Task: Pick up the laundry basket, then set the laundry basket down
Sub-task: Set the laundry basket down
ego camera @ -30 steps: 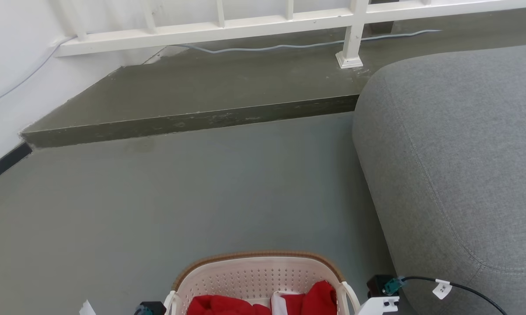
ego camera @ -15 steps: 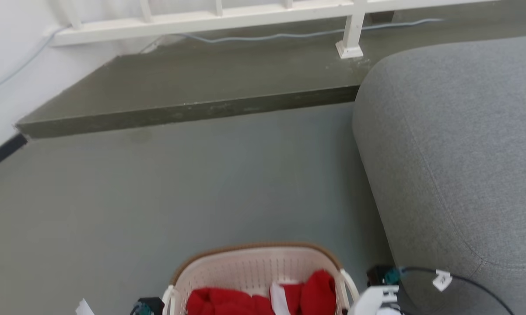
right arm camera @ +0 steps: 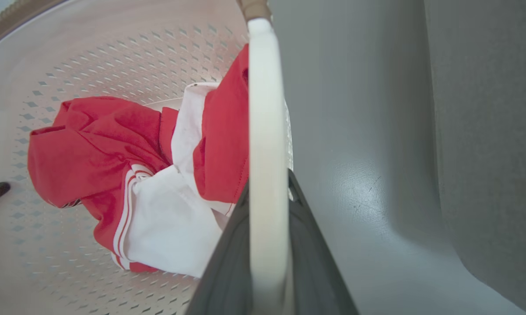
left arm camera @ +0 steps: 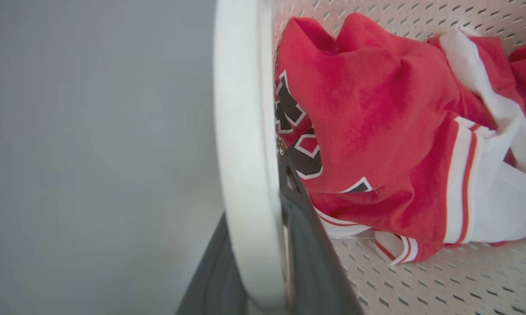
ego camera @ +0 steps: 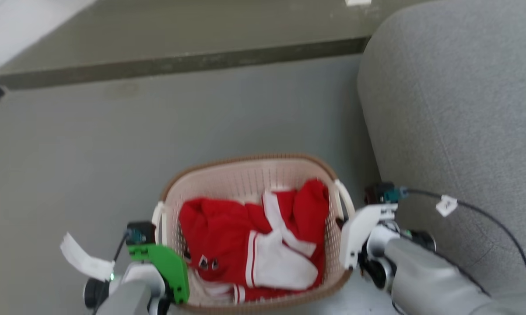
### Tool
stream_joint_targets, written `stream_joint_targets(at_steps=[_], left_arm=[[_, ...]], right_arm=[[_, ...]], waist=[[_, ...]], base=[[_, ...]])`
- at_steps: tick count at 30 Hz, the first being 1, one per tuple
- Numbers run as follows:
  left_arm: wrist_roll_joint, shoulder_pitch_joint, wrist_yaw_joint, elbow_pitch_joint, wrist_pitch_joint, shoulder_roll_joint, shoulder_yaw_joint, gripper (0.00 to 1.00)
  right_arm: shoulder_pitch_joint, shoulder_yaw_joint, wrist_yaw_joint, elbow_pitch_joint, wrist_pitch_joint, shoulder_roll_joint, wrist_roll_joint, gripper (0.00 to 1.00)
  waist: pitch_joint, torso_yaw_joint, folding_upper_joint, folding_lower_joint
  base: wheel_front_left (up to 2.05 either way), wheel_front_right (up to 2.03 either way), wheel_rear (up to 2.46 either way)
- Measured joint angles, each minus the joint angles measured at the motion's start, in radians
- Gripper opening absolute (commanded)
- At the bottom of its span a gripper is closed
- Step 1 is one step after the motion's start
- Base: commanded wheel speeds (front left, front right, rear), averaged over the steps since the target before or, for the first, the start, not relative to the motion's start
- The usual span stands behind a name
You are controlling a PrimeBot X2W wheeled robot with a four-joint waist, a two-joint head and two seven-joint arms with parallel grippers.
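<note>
The laundry basket (ego camera: 245,177) is cream-white and perforated with a brown woven rim, low in the middle of the head view beside the sofa. Red-and-white clothing (ego camera: 254,236) lies inside it. My left gripper (ego camera: 173,262), behind its green wrist cover, sits at the basket's left side. In the left wrist view my left gripper (left arm camera: 263,249) is shut on the white loop handle (left arm camera: 241,144). My right gripper (ego camera: 348,245) is at the right side, and the right wrist view shows that gripper (right arm camera: 267,249) shut on the other handle (right arm camera: 267,144). I cannot tell whether the basket touches the floor.
A large grey sofa (ego camera: 455,122) stands close on the basket's right, with a narrow strip of floor (right arm camera: 359,183) between them. A raised olive-grey step (ego camera: 180,61) runs across the far side. Open floor (ego camera: 92,144) lies ahead and to the left.
The whole head view has tipped down, so the railing has left the top and much more of the basket shows. Both wrists stay at the basket's sides.
</note>
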Motion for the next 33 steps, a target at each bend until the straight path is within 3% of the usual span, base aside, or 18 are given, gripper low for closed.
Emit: stream_joint_targets(at_steps=[33], left_arm=[[0.033,-0.355,0.036,-0.036,-0.023,0.029,0.033,0.0]], right_arm=[[-0.343,-0.045,0.0,0.016,-0.086,-0.006,-0.011,0.0]], waist=[[0.419,0.007,-0.0001,0.0001]], base=[[0.0,0.0,0.0]])
